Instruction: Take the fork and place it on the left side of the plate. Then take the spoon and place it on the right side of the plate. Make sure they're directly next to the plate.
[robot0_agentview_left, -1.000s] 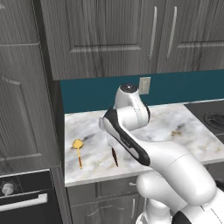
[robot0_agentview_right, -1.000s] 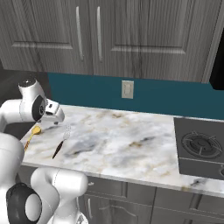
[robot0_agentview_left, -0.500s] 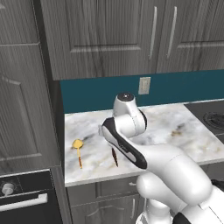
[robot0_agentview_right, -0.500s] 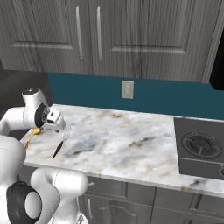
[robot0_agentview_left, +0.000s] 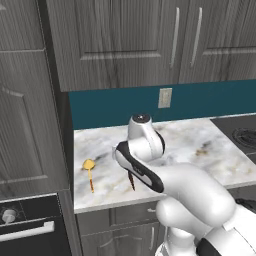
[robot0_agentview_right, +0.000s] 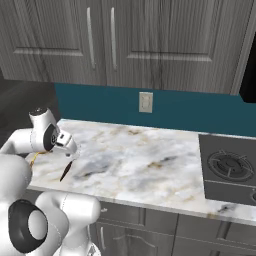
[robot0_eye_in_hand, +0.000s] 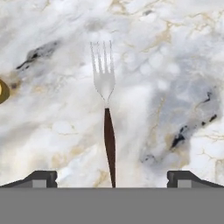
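The fork (robot0_eye_in_hand: 107, 109) lies flat on the marble counter (robot0_agentview_right: 140, 160), silver tines pointing away from the hand and dark brown handle running back between the fingertips. My gripper (robot0_eye_in_hand: 112, 178) hovers just above it, open, one fingertip on each side of the handle's end and nothing held. In the right base view the gripper (robot0_agentview_right: 71, 151) hangs over the fork (robot0_agentview_right: 65, 172) near the counter's left front. The spoon (robot0_agentview_left: 89, 170), golden with a thin handle, lies to the left of the fork (robot0_agentview_left: 131, 181); its bowl (robot0_eye_in_hand: 2, 91) peeks in at the hand view's left edge. The plate is out of view.
A dark cooktop (robot0_agentview_right: 230, 170) sits at the counter's right end. Grey upper cabinets (robot0_agentview_right: 125, 40) hang above a teal backsplash with a wall outlet (robot0_agentview_right: 145, 102). An oven front (robot0_agentview_left: 30, 225) stands left of the counter. The counter's front edge runs close to the fork.
The arm has bent forward and the hand has come down toward the fork. The jaws stayed open; fork and spoon have not moved.
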